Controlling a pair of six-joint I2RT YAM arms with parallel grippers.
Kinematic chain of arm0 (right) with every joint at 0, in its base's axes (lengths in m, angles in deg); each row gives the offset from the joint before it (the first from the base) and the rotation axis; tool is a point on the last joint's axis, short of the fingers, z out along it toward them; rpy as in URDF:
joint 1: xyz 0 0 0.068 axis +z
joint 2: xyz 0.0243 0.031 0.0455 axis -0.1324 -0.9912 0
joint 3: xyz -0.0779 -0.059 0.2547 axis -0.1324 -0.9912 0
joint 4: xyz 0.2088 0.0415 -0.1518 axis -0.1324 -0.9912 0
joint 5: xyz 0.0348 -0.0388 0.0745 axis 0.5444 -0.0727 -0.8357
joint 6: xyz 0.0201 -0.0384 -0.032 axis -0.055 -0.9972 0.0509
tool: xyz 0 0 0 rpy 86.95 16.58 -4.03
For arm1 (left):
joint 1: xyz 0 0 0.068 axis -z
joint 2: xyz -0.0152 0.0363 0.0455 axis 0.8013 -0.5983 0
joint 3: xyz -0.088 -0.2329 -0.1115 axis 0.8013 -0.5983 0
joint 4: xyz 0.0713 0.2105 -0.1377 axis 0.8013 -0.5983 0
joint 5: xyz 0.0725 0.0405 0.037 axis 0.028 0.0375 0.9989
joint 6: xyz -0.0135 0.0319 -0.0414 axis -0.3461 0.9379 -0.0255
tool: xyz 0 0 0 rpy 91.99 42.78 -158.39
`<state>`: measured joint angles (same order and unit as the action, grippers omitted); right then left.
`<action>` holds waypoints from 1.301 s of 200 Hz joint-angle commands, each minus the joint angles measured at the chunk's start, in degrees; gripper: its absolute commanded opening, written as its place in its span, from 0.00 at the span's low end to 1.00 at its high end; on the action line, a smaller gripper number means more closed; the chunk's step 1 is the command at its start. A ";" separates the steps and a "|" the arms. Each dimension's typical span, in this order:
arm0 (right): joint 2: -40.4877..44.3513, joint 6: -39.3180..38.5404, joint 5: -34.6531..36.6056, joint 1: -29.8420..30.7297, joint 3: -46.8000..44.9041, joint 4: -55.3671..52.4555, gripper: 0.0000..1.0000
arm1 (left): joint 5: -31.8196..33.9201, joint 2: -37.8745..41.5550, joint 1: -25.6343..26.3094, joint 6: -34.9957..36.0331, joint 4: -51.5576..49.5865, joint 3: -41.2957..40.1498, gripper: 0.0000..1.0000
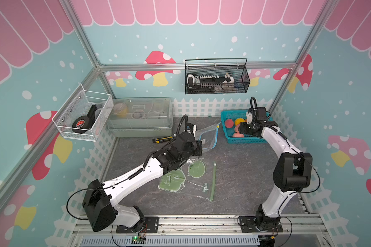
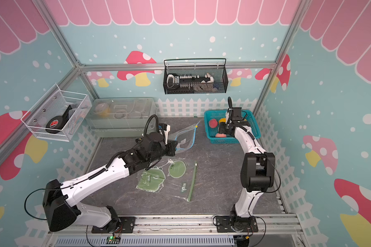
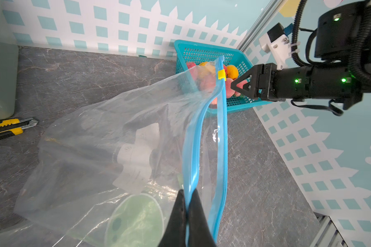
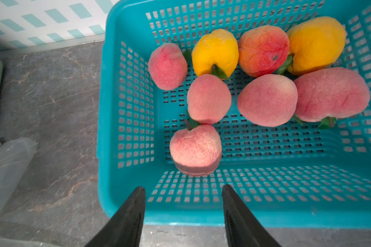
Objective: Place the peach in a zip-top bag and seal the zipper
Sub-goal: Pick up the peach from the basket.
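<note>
"NIU+" on green-zipped bag (image 2: 169,180)

yellow utility knife (image 1: 162,139) beside the clear bin (image 1: 137,129); black mesh basket (image 1: 243,82) on the back wall.

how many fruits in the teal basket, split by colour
pink fuzzy peaches: 5
yellow fruits: 2
orange-red fruit: 1
total: 8, all inside the teal plastic basket
</note>
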<state>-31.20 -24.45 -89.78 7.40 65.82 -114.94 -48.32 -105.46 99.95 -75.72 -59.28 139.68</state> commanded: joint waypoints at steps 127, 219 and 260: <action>-28.70 2.08 0.42 -1.95 28.69 -9.78 0.77 | 0.12 0.33 0.24 1.41 -1.32 1.91 0.00; -33.57 4.60 -0.70 -1.90 33.31 -9.61 0.63 | 0.36 0.90 0.24 1.21 -1.26 1.15 0.00; -27.52 4.47 -1.10 -1.95 28.34 -4.58 0.55 | 0.58 1.12 0.29 1.19 -1.25 0.79 0.00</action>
<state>-63.46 -20.43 -90.37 5.67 97.16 -122.96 -48.63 -105.44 99.95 -75.13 -59.65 139.70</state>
